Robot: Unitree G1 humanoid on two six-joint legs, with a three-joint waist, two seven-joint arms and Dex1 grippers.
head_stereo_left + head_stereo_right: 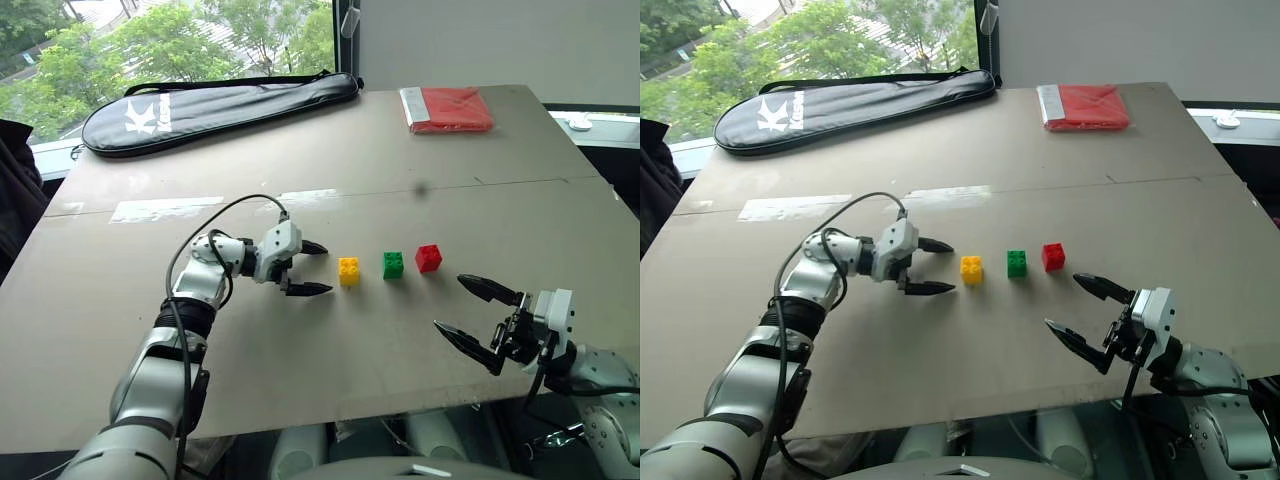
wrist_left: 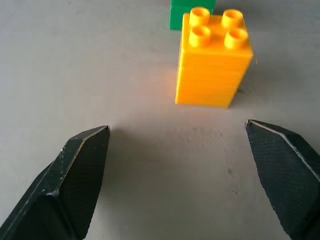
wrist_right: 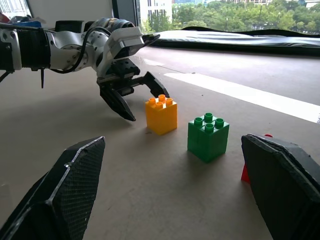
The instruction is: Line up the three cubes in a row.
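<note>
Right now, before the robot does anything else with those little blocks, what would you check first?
1. Three cubes stand in a row: yellow cube, green cube, red cube. Ok.
2. Cubes upright, studs on top. Ok for yellow and green; red cannot tell.
3. Gaps between them: uneven, none touching. Ok.
4. Left gripper open, just beside the yellow cube and not touching it. Ok.
5. Right gripper open, holding nothing, apart from the row. Ok.
6. Row well away from the racket bag and the red packet. Ok.

A white "K" logo (remaining letters unreadable) marks the black racket bag (image 1: 220, 108).
</note>
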